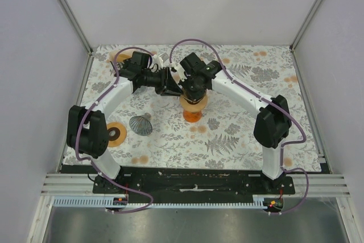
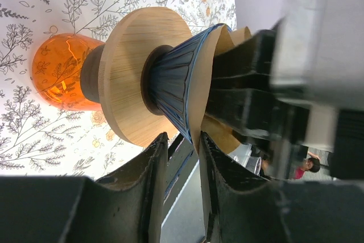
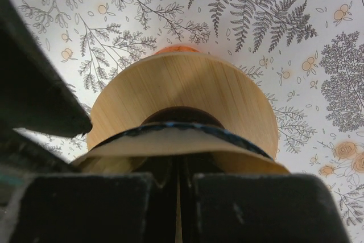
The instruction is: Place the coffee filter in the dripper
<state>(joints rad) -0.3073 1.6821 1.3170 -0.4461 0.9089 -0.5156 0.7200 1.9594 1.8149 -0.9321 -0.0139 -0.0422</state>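
Seating step: my right claw [image 3: 177, 194] pinches the coffee filter [image 3: 170, 143] inside the dripper [image 2: 173, 83], frame centre. My left claw [image 2: 183, 143] sits narrow astride the rim, grip uncertain. Next, I judge: release gently.

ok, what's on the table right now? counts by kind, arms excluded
orange glass carafe: 1
wooden collar: 1
dark ribbed dripper: 1
paper filter: 1
wire cone: 1
wooden ring: 1
tan wooden item: 1
total: 7
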